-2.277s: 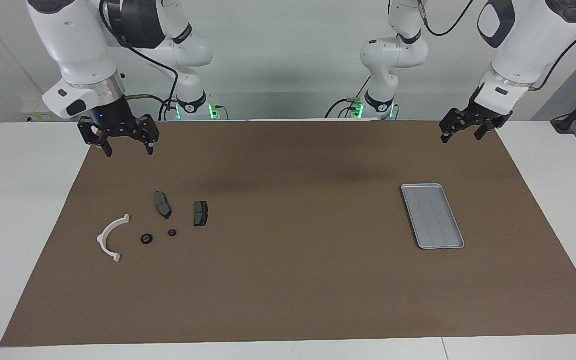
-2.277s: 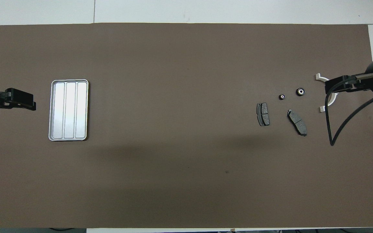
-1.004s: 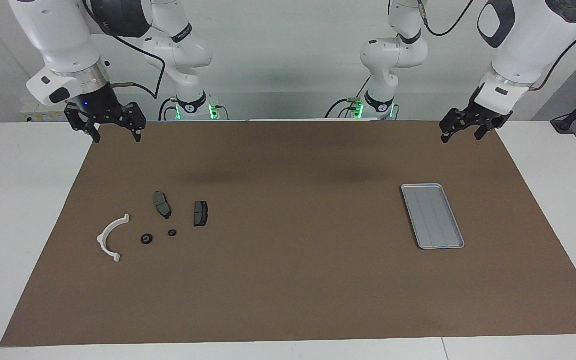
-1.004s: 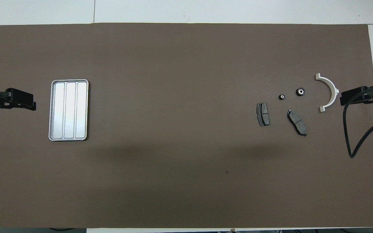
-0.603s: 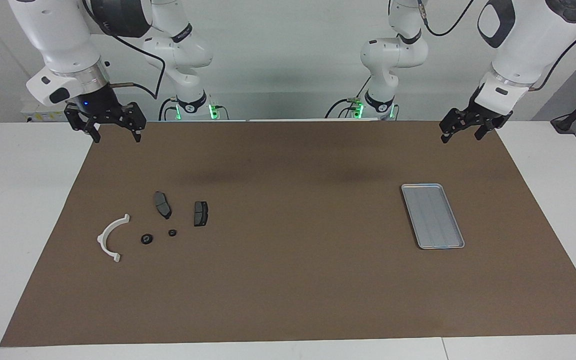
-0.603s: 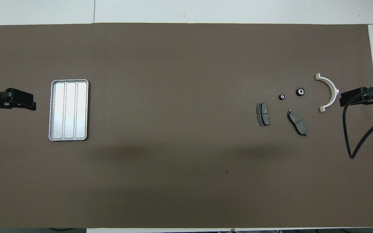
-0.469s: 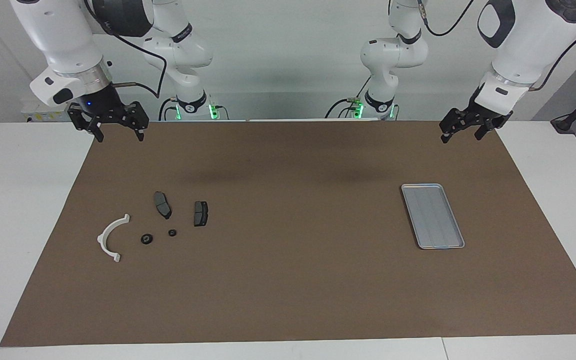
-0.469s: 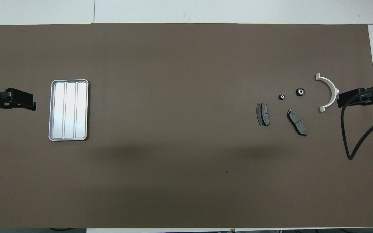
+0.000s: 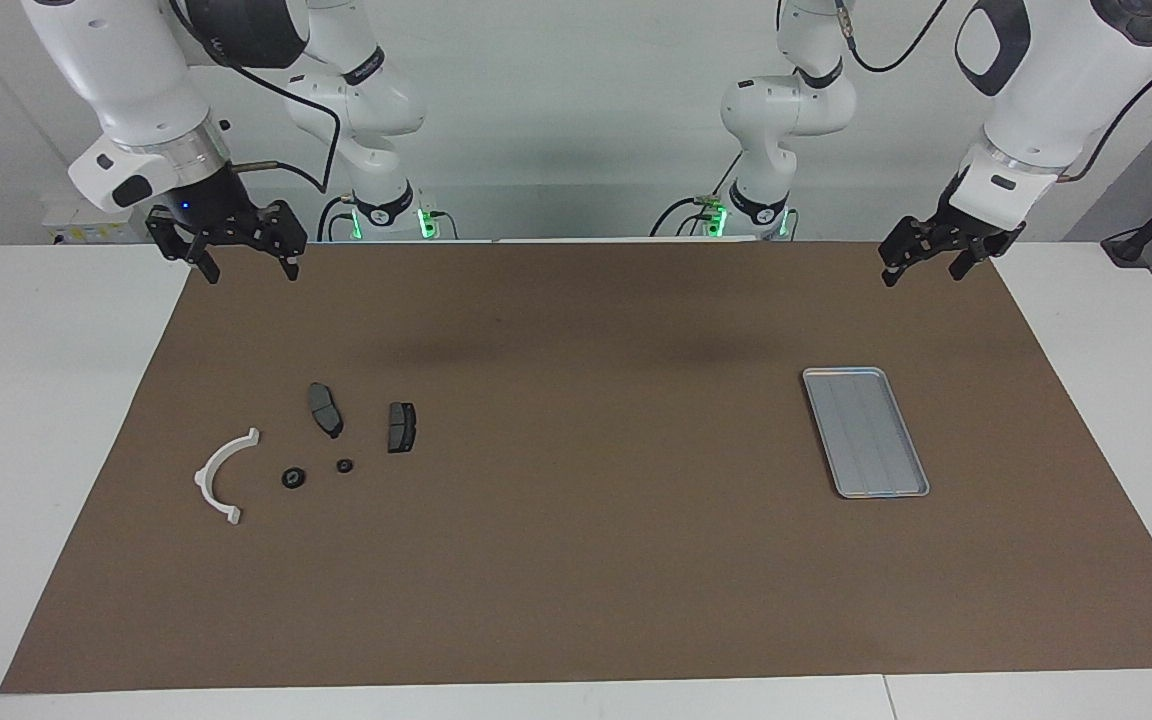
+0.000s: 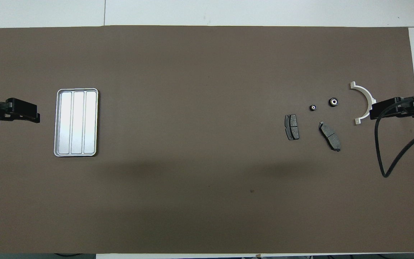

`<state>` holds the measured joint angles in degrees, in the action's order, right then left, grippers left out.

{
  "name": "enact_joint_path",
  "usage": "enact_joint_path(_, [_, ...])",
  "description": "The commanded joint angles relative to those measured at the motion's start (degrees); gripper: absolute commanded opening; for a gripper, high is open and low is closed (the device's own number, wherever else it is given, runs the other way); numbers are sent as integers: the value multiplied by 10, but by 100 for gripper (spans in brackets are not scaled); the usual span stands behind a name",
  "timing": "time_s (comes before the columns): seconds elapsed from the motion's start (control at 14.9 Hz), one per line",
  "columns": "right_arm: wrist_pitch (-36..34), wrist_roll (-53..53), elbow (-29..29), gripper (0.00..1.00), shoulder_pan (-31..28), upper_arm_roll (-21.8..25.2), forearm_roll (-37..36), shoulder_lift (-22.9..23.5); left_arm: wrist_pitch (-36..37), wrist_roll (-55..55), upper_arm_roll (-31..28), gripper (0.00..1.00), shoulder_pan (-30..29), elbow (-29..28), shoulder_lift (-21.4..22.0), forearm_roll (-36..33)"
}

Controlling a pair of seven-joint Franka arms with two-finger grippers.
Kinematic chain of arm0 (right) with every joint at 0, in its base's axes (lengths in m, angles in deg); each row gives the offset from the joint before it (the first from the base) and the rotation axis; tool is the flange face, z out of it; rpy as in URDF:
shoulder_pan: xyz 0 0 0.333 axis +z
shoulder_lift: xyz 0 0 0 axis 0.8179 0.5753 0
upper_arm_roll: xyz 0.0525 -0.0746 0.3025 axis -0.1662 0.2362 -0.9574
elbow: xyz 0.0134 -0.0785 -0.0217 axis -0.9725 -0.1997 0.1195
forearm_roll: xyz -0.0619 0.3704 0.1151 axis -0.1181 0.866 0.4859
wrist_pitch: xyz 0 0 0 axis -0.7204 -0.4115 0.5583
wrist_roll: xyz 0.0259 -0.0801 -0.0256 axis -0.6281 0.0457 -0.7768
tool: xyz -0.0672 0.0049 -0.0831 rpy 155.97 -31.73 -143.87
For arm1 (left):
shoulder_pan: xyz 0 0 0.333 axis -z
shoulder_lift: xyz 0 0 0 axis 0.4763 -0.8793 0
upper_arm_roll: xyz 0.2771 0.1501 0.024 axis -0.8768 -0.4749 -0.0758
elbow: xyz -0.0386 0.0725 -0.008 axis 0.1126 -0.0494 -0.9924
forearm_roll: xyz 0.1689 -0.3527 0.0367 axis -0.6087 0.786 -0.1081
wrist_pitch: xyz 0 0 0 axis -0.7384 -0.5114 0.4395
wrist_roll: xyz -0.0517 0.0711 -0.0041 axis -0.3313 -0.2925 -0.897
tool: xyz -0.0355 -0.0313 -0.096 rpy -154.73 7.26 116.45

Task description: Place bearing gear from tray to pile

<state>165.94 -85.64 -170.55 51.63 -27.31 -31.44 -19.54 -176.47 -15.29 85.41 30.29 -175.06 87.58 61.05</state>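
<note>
The silver tray (image 9: 866,432) (image 10: 76,122) lies bare on the brown mat at the left arm's end. The pile sits at the right arm's end: a white half-ring bracket (image 9: 204,472) (image 10: 367,93) and two dark brake pads (image 9: 325,409) (image 9: 401,426). Two small round black bearing gears (image 9: 293,478) (image 9: 344,465) (image 10: 333,101) (image 10: 313,107) lie on the mat among them. My right gripper (image 9: 248,270) (image 10: 372,111) hangs open and empty, high over the mat's right end. My left gripper (image 9: 921,272) (image 10: 37,117) waits open and empty over the mat beside the tray.
The brown mat (image 9: 576,560) covers most of the white table. A black cable (image 10: 381,158) loops down from the right arm over the mat's end.
My right gripper rose and drew back from the pile, then drifted a little toward the mat's middle again. The left arm, tray and parts have not moved.
</note>
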Motion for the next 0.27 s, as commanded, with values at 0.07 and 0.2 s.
enact_joint_path(0.07, [-8,7,-11,100,-16,-14,10,-14,0,2,1,100,-2,-4,6,-7])
enact_joint_path(0.2, [-10,7,-11,100,-16,-14,10,-14,0,2,1,100,-2,-4,6,-7])
